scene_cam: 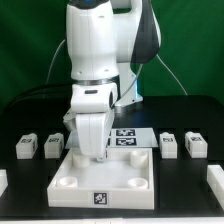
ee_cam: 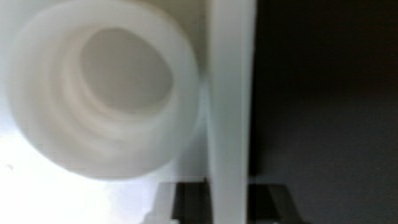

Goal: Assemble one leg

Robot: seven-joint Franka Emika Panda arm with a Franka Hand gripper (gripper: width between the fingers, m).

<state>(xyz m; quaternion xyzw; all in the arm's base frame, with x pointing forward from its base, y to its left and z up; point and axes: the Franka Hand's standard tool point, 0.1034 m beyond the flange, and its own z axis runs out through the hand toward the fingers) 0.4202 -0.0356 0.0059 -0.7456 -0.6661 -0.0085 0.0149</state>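
Tool (scene_cam: 95, 152) low at panel (scene_cam: 100, 186) corner | grip state: can't tell | nearest leg (scene_cam: 52, 145) just beside, ext-view left, not held

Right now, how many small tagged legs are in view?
4. Exterior view's left: outer left leg, inner left leg. Its right: inner right leg, outer right leg. The arm may hide more.

four stubby white legs (scene_cam: 53, 145), tagged faces upward, in two separated pairs
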